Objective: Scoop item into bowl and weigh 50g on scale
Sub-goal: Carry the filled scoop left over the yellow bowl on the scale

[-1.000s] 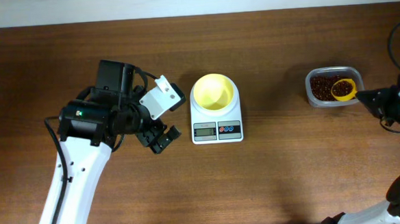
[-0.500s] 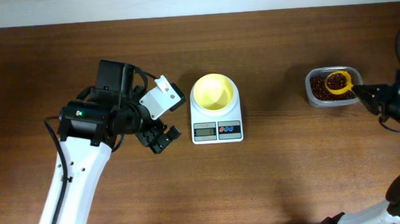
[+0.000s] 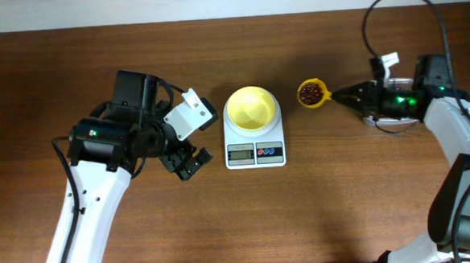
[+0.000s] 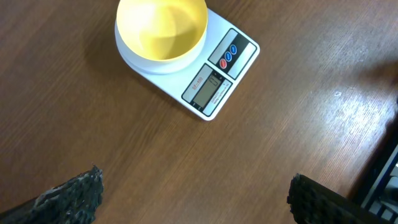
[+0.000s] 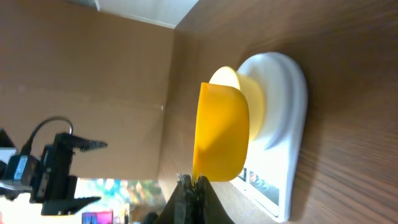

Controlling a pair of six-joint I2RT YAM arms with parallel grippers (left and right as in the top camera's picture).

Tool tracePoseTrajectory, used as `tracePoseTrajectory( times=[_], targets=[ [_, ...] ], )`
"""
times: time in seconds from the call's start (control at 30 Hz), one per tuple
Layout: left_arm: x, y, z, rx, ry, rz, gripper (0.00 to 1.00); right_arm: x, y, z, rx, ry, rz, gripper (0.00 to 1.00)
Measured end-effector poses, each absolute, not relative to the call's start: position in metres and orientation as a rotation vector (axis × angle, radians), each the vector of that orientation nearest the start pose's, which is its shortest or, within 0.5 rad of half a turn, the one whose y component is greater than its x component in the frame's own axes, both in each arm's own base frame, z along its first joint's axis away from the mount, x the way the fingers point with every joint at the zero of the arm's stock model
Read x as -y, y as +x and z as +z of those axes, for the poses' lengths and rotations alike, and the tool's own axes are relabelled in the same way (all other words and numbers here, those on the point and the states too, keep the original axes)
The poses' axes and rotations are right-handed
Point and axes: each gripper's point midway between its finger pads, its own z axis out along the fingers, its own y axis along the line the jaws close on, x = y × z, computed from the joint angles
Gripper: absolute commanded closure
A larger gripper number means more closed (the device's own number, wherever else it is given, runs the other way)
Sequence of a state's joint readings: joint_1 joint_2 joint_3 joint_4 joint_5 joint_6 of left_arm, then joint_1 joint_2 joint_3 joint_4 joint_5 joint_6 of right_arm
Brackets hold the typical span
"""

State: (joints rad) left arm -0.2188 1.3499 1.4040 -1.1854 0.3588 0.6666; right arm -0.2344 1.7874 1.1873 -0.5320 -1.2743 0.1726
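At the middle of the wooden table [image 3: 344, 206], the white digital scale [image 3: 254, 142] is seen with the pale yellow bowl [image 3: 251, 108] seated on its round platform, and the bowl's inside is seen as bare yellow. The scale's grey display [image 4: 209, 87] and its red and blue buttons [image 4: 227, 57] are shown in the left wrist view, though the reading cannot be made out. To the right of the scale, apart from the bowl's rim, a bright yellow scoop [image 3: 313, 92] is held over the tabletop by the right gripper [image 3: 339, 96], whose jaws are clamped tight on the scoop's handle. The scoop's cup is loaded with the dark reddish-brown beans [image 3: 312, 90]. From the right wrist view, the scoop's rounded outside is seen in front of the bowl and scale. The left gripper [image 3: 190, 160] is positioned to the left of the scale, near its front corner, with its jaws spread wide and nothing between them.
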Motion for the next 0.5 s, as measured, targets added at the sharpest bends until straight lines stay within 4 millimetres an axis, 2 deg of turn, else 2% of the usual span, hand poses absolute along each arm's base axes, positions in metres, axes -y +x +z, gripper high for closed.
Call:
tracePoseTrajectory(
  times=[0.23,0.4,0.5],
  targets=[
    [0.125,0.283,0.232,-2.32,1.217,-0.333,0.01,-0.129,0.398,0.181,-2.203,-0.12,1.646,0.96],
    [0.125,0.283,0.232,-2.32,1.217,-0.333,0.01,-0.154,0.394,0.179,-2.233,-0.176,1.645,0.96],
    [0.125,0.283,0.232,-2.32,1.217,-0.333,0.01,-0.163,0.393,0.177,-2.257,-0.173,1.641,0.96]
  ],
)
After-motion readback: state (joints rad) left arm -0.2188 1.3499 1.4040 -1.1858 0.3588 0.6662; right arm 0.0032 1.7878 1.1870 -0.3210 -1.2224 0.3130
